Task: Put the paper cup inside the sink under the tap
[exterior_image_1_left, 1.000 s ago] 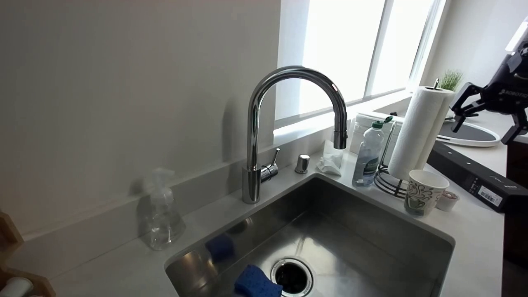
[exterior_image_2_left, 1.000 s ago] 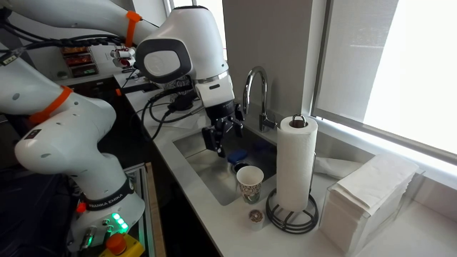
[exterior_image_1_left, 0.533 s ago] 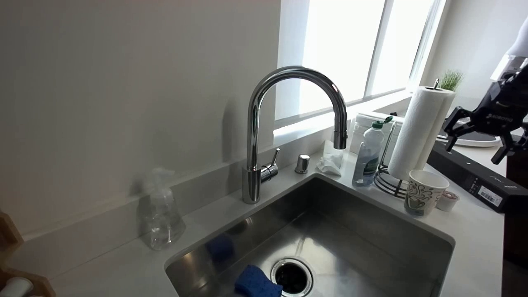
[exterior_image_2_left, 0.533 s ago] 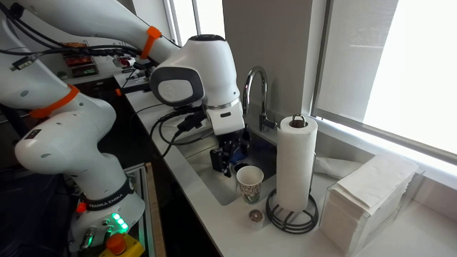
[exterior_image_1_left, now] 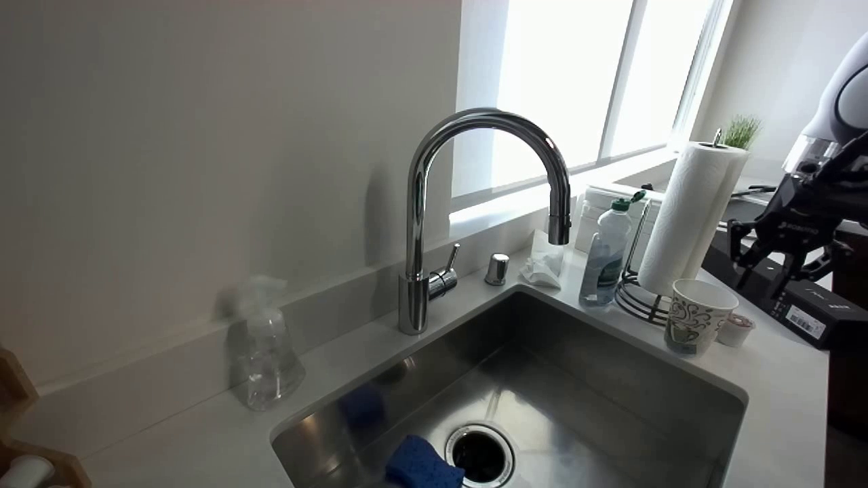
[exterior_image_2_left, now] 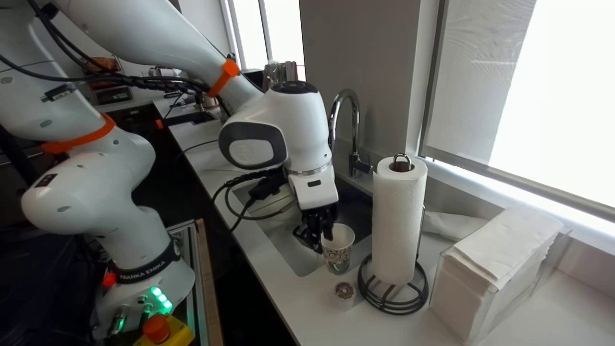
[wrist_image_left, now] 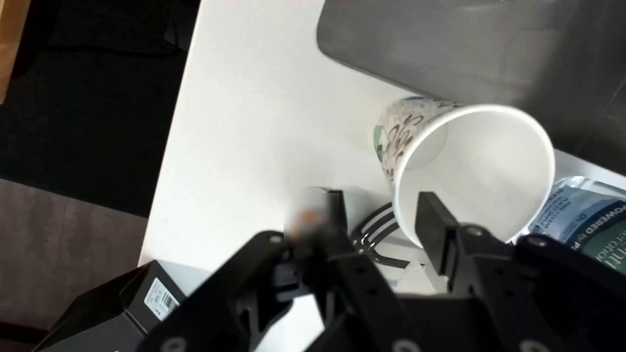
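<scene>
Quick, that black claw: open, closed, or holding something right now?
Gripper: open, jaws apart, holding nothing; the paper cup is not gripped.

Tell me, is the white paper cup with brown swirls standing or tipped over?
Upright. In both exterior views, the cup stands on its narrow base on the flat white counter, its rim facing up.
</scene>
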